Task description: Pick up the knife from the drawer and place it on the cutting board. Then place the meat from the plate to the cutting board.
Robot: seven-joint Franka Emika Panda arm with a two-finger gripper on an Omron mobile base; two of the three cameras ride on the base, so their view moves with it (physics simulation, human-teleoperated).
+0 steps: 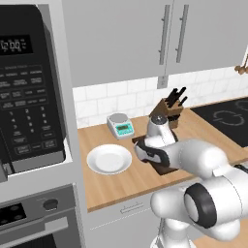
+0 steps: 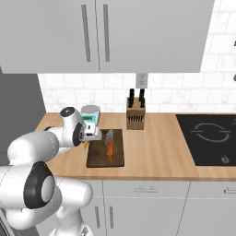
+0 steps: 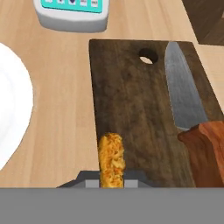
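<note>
My gripper (image 3: 111,179) is shut on the meat (image 3: 111,159), a small orange-yellow strip that sticks out between the fingertips. It hangs over the left edge of the dark brown cutting board (image 3: 131,105); whether it touches the wood I cannot tell. The knife (image 3: 188,122) lies on the board's right side with its grey blade pointing to the back and its orange-brown handle toward me. In the right base view the gripper (image 2: 87,139) is at the board's (image 2: 99,156) left rim, beside the knife (image 2: 109,146). The white plate (image 1: 109,159) sits bare left of the board. A grey drawer front (image 2: 143,190) under the counter is closed.
A white kitchen scale (image 3: 72,13) stands behind the plate and board. A wooden knife block (image 2: 135,115) is at the wall behind the board. A black cooktop (image 2: 207,138) lies to the right, and a microwave (image 1: 29,87) and oven column to the left.
</note>
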